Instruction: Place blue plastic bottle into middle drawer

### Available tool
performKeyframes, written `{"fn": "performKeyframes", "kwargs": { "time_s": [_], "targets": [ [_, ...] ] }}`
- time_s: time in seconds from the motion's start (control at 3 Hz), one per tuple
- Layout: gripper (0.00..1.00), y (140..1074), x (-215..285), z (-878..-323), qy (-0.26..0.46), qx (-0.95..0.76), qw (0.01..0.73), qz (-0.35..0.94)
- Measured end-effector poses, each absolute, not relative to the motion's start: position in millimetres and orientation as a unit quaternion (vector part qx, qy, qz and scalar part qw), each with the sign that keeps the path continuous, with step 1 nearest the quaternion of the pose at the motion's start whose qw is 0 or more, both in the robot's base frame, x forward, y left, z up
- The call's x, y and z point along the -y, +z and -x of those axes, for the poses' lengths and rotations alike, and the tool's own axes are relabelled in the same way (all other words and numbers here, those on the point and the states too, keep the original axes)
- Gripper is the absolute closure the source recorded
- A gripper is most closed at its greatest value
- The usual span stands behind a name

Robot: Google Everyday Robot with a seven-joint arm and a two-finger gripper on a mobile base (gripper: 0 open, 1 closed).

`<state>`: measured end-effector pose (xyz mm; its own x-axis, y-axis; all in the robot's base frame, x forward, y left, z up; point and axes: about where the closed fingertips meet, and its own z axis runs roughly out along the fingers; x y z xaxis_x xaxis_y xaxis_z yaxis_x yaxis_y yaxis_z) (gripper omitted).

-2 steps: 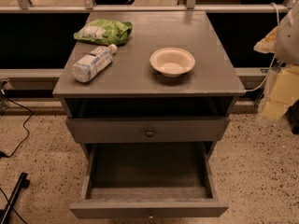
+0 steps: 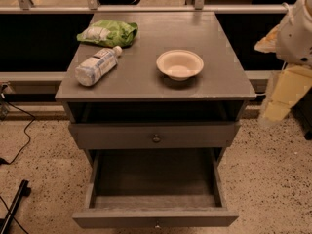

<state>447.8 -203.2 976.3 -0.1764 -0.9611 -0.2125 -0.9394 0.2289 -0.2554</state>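
The blue plastic bottle (image 2: 97,65) lies on its side on the left of the grey cabinet's top (image 2: 146,82), cap pointing to the back right. The middle drawer (image 2: 155,189) is pulled wide open and holds nothing; its knob is at the bottom edge of the view. The drawer just above it (image 2: 155,136) is closed. My gripper (image 2: 286,92) hangs at the right edge of the view, off the cabinet's right side and well above its top, far from the bottle. It holds nothing that I can see.
A green crinkly bag (image 2: 108,33) lies behind the bottle at the back left. A white bowl (image 2: 179,65) stands right of centre on the top. A rail and dark glass run behind the cabinet. Cables and a black stand leg (image 2: 14,206) lie on the floor at left.
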Motion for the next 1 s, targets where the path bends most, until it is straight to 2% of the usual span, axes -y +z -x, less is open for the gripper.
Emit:
{"fn": "performKeyframes", "kwargs": {
  "time_s": [0.67,1.0],
  "targets": [
    [0.00,946,92,-507,-0.059,-0.625,0.216,0.748],
    [0.00,950,73,-521,-0.078,-0.589,0.245,0.766]
  ]
}}
